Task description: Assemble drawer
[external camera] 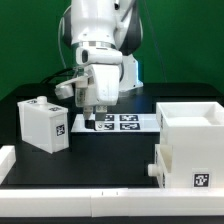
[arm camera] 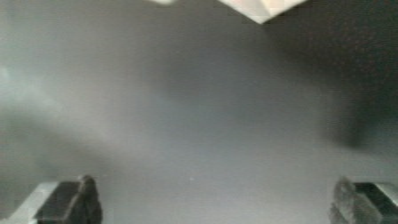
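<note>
The drawer lies in parts on the black table. One small knobbed tray [external camera: 44, 126] with a tag stands at the exterior view's left. The large open shell [external camera: 192, 120] stands at the right, with a second knobbed tray [external camera: 182, 166] in its lower part. My gripper [external camera: 92, 118] hangs low over the middle of the table, between the left tray and the marker board, touching nothing. In the wrist view my gripper [arm camera: 219, 205] is open; its fingers [arm camera: 68, 200] stand far apart with only blurred dark table between them.
The marker board [external camera: 118, 122] lies flat just behind and beside my gripper. Low white rails edge the table at the front [external camera: 100, 205] and the left [external camera: 6, 165]. A white corner [arm camera: 267, 10] shows at the wrist view's edge.
</note>
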Available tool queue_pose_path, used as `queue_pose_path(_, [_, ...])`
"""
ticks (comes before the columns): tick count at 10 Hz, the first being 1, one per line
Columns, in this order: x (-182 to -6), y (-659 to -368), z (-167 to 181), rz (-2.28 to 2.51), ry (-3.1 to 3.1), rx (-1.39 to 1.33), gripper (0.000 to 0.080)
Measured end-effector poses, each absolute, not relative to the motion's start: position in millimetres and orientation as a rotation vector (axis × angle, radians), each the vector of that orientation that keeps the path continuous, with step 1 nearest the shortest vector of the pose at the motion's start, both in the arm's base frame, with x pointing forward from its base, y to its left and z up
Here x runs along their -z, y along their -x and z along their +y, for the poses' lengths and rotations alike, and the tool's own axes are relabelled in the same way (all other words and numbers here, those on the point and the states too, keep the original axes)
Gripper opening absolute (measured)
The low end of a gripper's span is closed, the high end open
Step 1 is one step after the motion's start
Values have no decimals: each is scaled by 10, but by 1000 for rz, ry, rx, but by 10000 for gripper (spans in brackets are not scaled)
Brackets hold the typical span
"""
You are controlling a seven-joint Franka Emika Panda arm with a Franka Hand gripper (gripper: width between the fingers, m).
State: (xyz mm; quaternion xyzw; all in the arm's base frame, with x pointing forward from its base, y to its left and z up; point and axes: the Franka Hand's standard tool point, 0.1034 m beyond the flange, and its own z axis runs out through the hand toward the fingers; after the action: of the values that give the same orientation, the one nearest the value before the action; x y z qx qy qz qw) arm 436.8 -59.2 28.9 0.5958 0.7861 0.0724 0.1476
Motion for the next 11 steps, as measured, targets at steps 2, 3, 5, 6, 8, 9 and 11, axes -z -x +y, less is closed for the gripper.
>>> queue_pose_path(2, [-305,-4440,-376,2198,-1732,-156,649])
queue_pose_path(3, [-260,-4421,-225,2173,-1761,-117,649])
queue_pose_path(5, [-168,-4372,-66,2137,-1758,-59,649])
queue_pose_path(6, [-138,-4350,-21,2146,-1712,-30,649])
queue_pose_path(8, [-151,-4214,-462,2165,-1685,99,649])
queue_pose_path(9, [-316,-4350,-605,2161,-1640,84,649])
queue_pose_path(11, [-490,-4441,-880,2160,-1596,96,649])
